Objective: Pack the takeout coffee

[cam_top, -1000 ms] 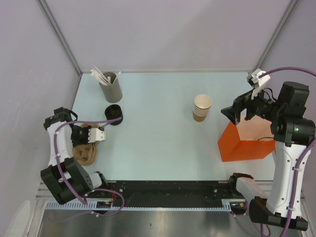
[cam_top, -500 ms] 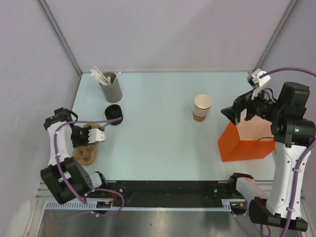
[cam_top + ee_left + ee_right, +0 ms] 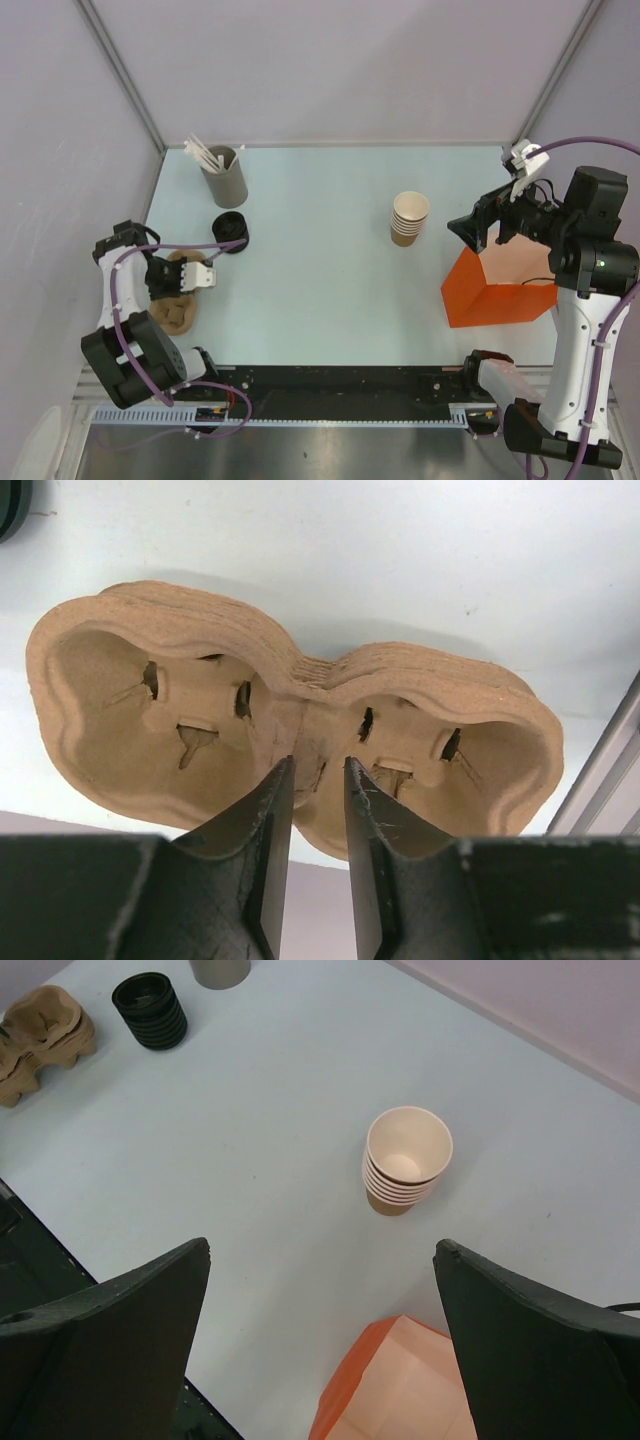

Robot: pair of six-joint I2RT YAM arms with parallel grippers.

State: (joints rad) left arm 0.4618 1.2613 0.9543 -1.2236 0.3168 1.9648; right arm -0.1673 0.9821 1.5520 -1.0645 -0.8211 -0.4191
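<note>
My left gripper [image 3: 317, 768], barely parted, hovers empty over the middle of the pulp carrier stack [image 3: 180, 695]; my right gripper [image 3: 322, 1252] gapes empty. Only overhead shows straws [image 3: 205, 155] beyond that stack.

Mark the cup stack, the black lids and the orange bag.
cup stack [image 3: 408, 1148], right wrist view, top cup's inside.
black lids [image 3: 231, 232], top view, uppermost lid.
orange bag [image 3: 510, 305], top view, front panel.
</note>
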